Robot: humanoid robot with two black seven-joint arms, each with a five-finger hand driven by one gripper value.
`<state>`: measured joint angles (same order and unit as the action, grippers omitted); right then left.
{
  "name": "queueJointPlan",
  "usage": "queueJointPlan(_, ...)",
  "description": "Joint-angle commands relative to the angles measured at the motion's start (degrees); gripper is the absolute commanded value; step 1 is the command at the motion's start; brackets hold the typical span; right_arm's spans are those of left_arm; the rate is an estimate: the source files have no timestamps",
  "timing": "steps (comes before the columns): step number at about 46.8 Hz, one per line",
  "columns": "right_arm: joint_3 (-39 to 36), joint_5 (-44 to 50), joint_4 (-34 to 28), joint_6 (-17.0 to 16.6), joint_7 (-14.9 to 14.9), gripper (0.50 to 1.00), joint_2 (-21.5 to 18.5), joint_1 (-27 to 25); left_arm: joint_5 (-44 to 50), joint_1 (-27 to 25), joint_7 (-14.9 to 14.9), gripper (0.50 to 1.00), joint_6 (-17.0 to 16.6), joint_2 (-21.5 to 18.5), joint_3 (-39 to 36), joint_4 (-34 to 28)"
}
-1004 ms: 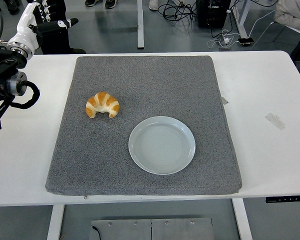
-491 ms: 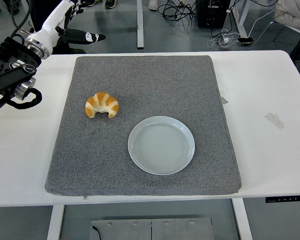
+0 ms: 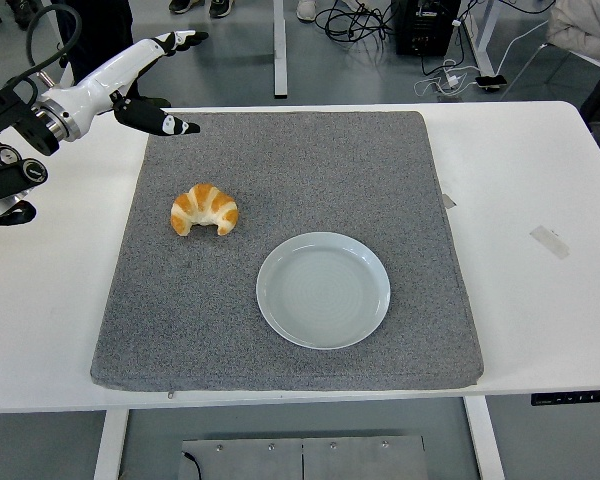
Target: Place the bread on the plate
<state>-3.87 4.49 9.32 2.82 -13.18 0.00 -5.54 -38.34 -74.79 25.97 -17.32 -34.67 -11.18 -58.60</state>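
While the golden crescent-shaped bread [image 3: 205,209] lies ungrasped left of the empty pale-blue round plate [image 3: 323,290], the left hand [image 3: 145,80] is shown open-fingered at upper left.

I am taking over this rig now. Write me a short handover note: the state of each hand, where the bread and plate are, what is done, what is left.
Left hand: open, fingers spread, holding nothing, above the far left corner of the grey mat.
Right hand: not in view.
Bread: a croissant lying on the mat's left side, untouched, apart from the hand.
Plate: empty, on the mat, nearer and to the right of the bread.
Done: nothing placed yet.
Left: reach the bread, grasp it, carry it to the plate, release.
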Motion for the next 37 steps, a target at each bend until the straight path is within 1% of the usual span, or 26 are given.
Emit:
queueJointPlan(1,0.00,0.00,0.00,-0.01,0.00,1.000,0.00,0.01,0.64,-0.18,0.13,0.978,0.71,-1.97,-1.91,-0.20)
queueJointPlan(3,0.00,0.00,0.00,-0.01,0.00,1.000,0.00,0.01,0.81,-0.27,0.04,0.977,1.59,-2.68,-2.88,-0.64)
queueJointPlan(6,0.00,0.00,0.00,0.08,0.00,1.000,0.00,0.09,0.90,-0.27,-0.39,0.977,2.99,-2.68,-4.11,-1.60)
queueJointPlan(11,0.00,0.00,0.00,-0.01,0.00,1.000,0.00,0.01,1.78,-0.01,-1.36,0.977,2.82,-2.24,-5.96,-2.05)
queueJointPlan(13,0.00,0.00,0.00,-0.01,0.08,1.000,0.00,0.01,1.78,-0.01,-2.24,0.977,2.73,-2.24,-6.75,-2.22)
queueJointPlan(17,0.00,0.00,0.00,-0.01,0.08,1.000,0.00,0.01,0.91,-0.18,-4.78,0.977,1.77,-1.72,-8.16,-2.92)
queueJointPlan(20,0.00,0.00,0.00,0.08,0.00,1.000,0.00,0.01,0.29,-0.27,-5.75,0.977,0.01,-1.36,-8.68,-3.27)
queueJointPlan(25,0.00,0.00,0.00,-0.01,0.08,1.000,0.00,0.01,-1.82,-0.27,-5.84,0.977,-1.75,-1.19,-9.56,-3.80)
queueJointPlan(37,0.00,0.00,0.00,-0.01,0.09,1.000,0.00,0.01,-6.83,0.08,-5.93,0.977,-3.33,0.57,-10.09,-5.03)
